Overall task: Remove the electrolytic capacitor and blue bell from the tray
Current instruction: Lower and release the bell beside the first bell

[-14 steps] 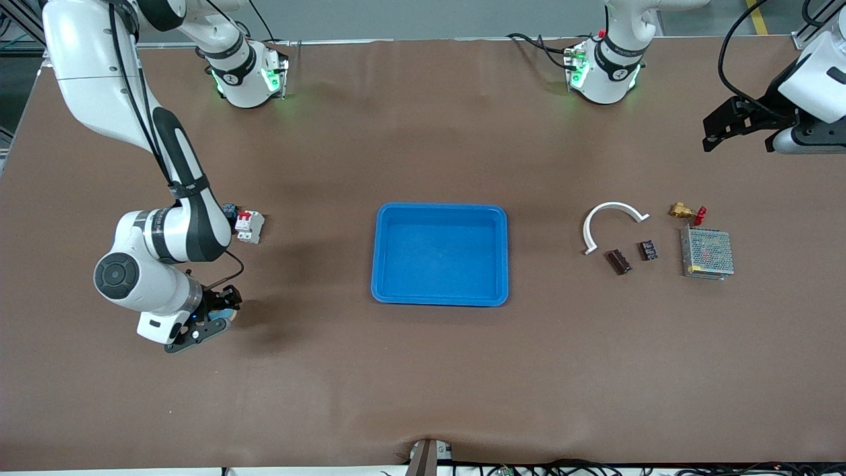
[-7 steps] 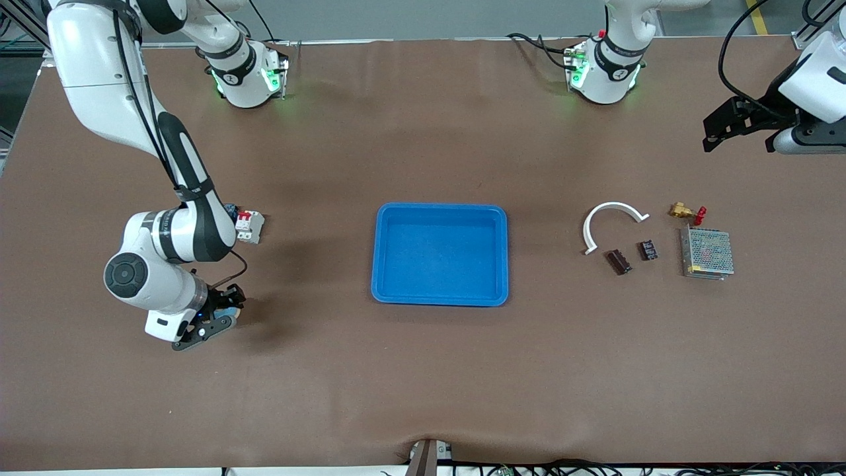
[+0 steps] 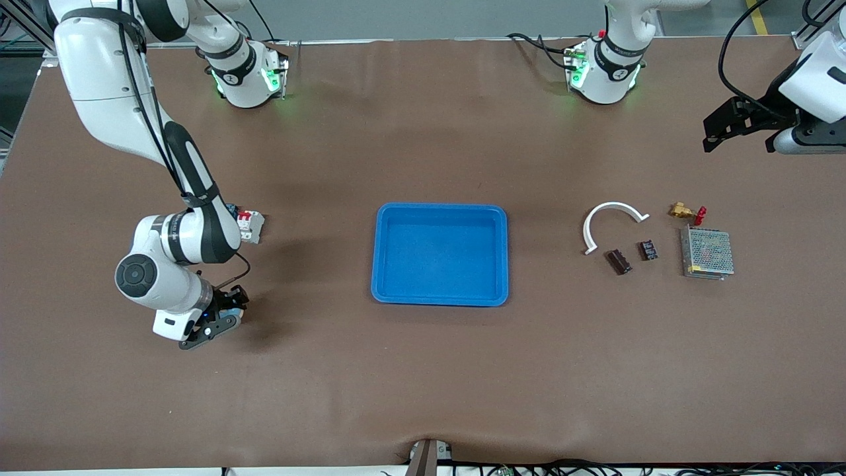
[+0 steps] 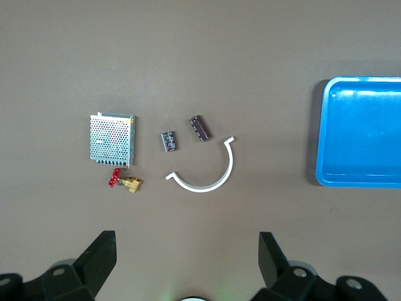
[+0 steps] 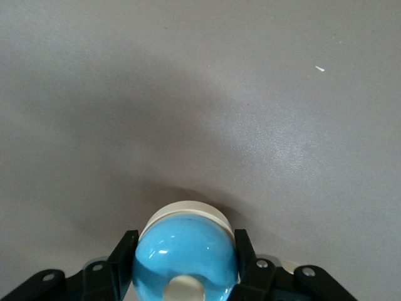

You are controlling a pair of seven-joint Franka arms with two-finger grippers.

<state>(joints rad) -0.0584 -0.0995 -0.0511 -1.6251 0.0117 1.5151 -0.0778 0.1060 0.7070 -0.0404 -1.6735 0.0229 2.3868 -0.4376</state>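
right pincer point(image 3: 221, 320) clamped on blue bell point(image 5: 185, 257), low over counter point(image 3: 132, 396) toward right arm's end | I lower until bell seats, then release | tray point(image 3: 440, 254) empty, at pincer's 2 o'clock in front view | left pincer point(image 4: 185, 263) open, waiting over its own end of counter

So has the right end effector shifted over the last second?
Yes. The right end effector, shut on the blue bell, has moved down toward the counter and slightly farther from the front camera.
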